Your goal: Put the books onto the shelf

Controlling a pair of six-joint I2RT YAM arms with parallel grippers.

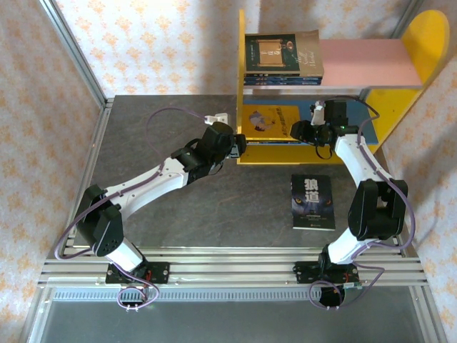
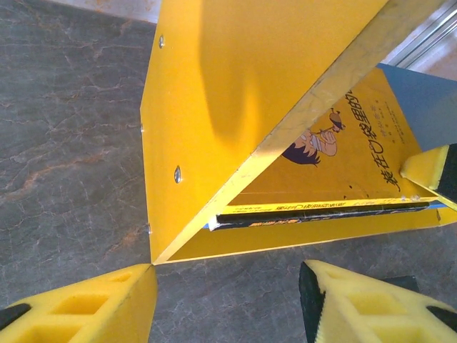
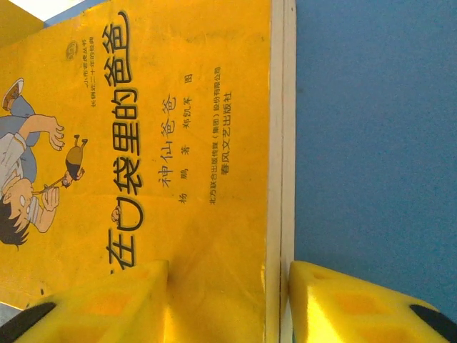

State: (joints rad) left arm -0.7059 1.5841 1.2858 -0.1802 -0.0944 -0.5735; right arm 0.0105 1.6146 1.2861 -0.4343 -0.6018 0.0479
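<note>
L gripper released, yellow shelf side panel just ahead. R gripper jaws apart, empty, straddling edge of thin yellow paperback on blue board. Dark-blue wolf-face paperback lies in front of it: prob. light, floppy, slick; pinch at spine.

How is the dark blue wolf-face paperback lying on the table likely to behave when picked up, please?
This dark blue wolf-face paperback looks thin, so probably floppy and light. Flat on the grey table, it likely offers little edge to grip and may slide.
</note>
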